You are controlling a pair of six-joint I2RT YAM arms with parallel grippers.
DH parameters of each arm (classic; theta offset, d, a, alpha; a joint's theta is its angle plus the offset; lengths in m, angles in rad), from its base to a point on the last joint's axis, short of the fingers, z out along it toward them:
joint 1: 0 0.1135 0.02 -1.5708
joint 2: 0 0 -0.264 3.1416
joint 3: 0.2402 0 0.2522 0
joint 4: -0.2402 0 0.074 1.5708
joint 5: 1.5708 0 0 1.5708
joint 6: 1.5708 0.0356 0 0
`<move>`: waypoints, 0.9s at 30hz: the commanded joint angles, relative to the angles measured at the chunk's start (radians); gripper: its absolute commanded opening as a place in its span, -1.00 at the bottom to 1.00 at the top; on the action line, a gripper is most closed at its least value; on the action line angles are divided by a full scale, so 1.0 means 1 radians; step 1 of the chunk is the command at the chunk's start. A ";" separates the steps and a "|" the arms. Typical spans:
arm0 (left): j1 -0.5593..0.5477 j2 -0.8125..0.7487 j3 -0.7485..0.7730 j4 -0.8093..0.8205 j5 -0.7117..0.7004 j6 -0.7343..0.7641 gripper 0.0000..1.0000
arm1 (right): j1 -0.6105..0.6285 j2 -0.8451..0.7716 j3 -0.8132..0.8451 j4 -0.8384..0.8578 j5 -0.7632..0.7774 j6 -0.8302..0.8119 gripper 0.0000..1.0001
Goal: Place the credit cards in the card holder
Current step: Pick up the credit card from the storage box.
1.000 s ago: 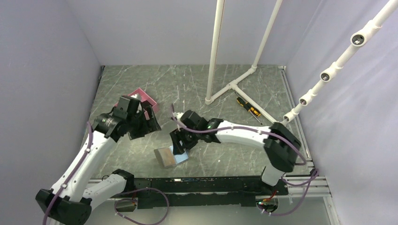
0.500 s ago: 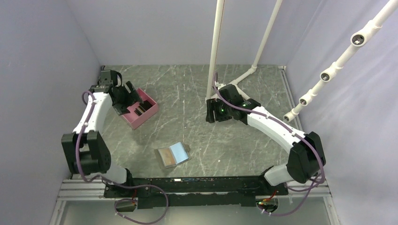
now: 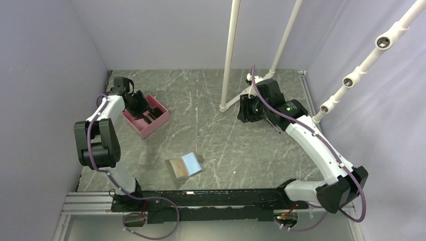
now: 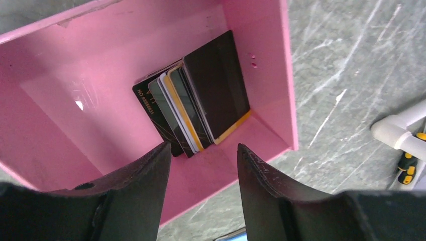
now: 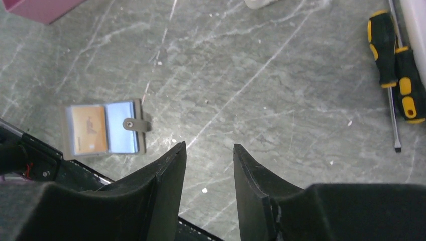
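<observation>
A: The table [image 3: 211,95] has a grey-green stone pattern with white scratches, and pale lilac walls [image 3: 166,30] close it on three sides. How do the grippers stand?

B: The left gripper [image 4: 203,150] hangs over the pink box [image 4: 261,75], at the far left of the table. Its jaws are apart by a middle gap. Nothing is between them and they touch no card. The right gripper [image 5: 208,148] is above bare table on the far right side, near the foot of the white pipe frame [image 3: 230,50]. Its jaws are also partly apart and hold nothing.

A: And the credit cards [image 4: 201,100]?

B: They lie inside the pink box as an overlapping stack, close to one wall. A black card [image 4: 216,85] is on top, an orange edge shows under it, then come pale and dark ones. The card holder [image 5: 103,129] lies open and flat near the front edge of the table, well apart from both grippers. One half shows an orange card [image 5: 89,129], the other half the light blue lining [image 5: 119,128], with a grey snap tab [image 5: 133,124] at the side.

A: What is not clear?

B: I cannot count the cards in the stack, because they cover each other. The print on the lowest black one is cut off. Whether the orange card sits inside a pocket or only on it, I cannot tell. Two yellow-and-black screwdrivers [image 5: 383,47] lie by the pipe, but in the top view I cannot make them out under the right arm.
</observation>
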 commanded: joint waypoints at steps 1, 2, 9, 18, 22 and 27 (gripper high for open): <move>0.009 0.049 0.052 -0.001 0.010 0.008 0.12 | -0.021 0.018 0.017 -0.078 -0.030 -0.018 -0.17; 0.009 0.066 0.062 -0.011 0.018 -0.001 0.13 | -0.025 0.028 0.021 -0.083 -0.034 -0.020 -0.18; 0.010 0.151 0.113 -0.006 0.050 -0.017 0.03 | -0.052 0.057 0.009 -0.075 -0.072 -0.010 -0.22; 0.013 0.179 0.147 -0.086 -0.009 -0.013 -0.13 | -0.066 0.102 0.027 -0.072 -0.094 -0.019 -0.23; 0.038 0.179 0.134 -0.081 0.023 0.000 -0.27 | -0.065 0.108 0.027 -0.076 -0.100 -0.021 -0.24; 0.059 0.155 0.090 -0.061 0.038 0.014 -0.22 | -0.067 0.109 0.020 -0.073 -0.108 -0.018 -0.24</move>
